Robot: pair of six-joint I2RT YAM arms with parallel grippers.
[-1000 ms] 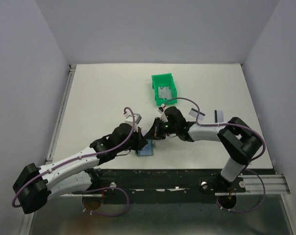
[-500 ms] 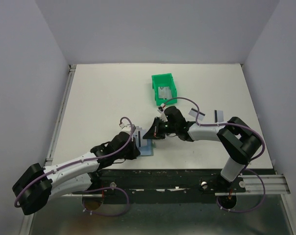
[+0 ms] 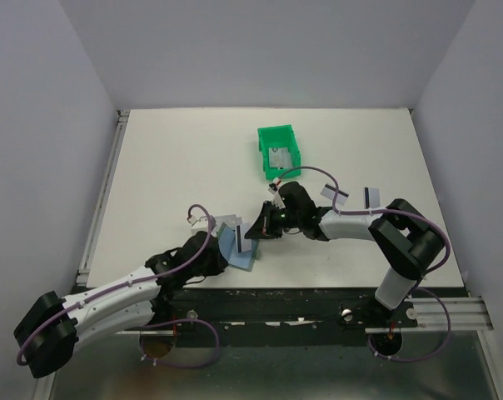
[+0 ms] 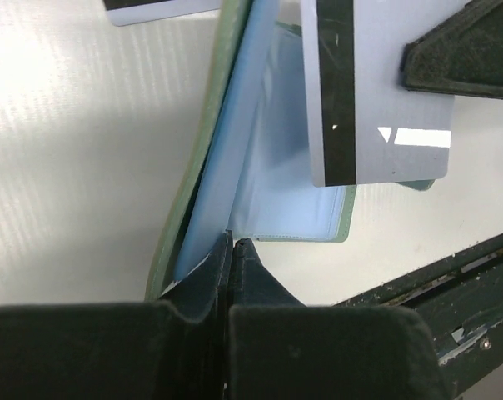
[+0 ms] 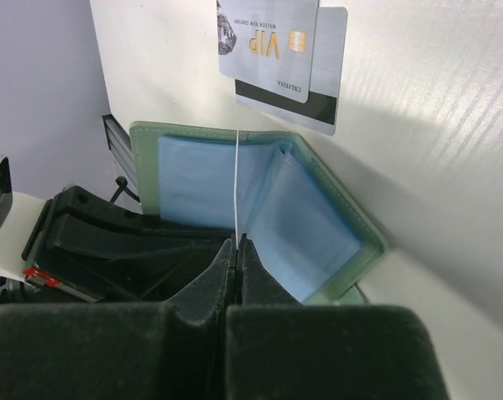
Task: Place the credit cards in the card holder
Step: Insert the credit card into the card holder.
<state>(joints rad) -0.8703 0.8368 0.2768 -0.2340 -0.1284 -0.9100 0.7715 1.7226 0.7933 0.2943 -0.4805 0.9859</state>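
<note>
Held card [image 4: 393, 92] faces left wrist, seemingly edge-on to right wrist.

Right wrist: held card [image 5: 236, 179] seen edge-on, faces unseen. VP card [image 5: 266, 42] cropped by top edge, covers most of striped card [image 5: 333, 58]. Left wrist: card holder [image 4: 243, 167] runs off top (near end blurred).

At least six credit cards [image 3: 371, 197] visible, one card holder [image 5: 197, 179], one green bin [image 3: 276, 132].
</note>
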